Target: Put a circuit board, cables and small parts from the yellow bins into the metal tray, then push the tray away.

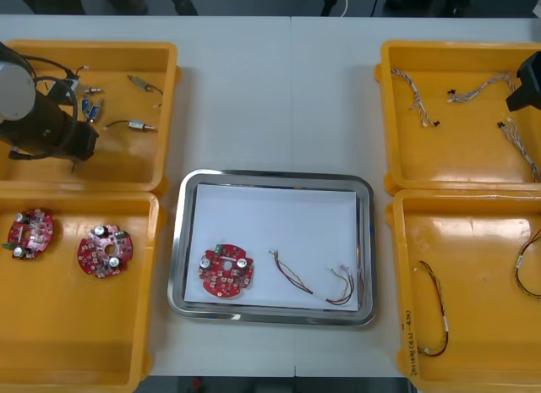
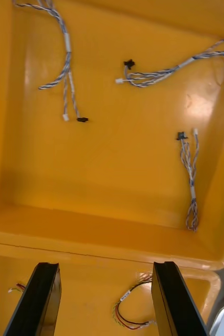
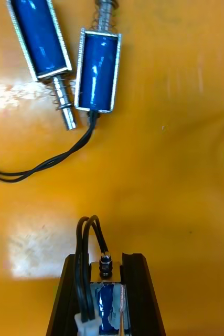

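Two items are already lying in the metal tray (image 1: 177,249): circuit board (image 1: 224,272) by its near-left corner, red and yellow cable (image 1: 314,281) toward near-right. Left gripper (image 3: 105,262) is clamping a small metal part (image 3: 106,303) in the far-left yellow bin (image 1: 127,161). Right gripper (image 2: 105,270) is hovering wide open, empty, over blue and white cables (image 2: 169,71) in the far-right bin (image 1: 456,152). Tray push pending.

Light table (image 1: 254,72), seam down middle; dark floor (image 1: 254,0) beyond far edge.

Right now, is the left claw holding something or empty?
Holding. The left claw, over the far left bin, is shut on a small metal part; its blue body sits between the fingers.
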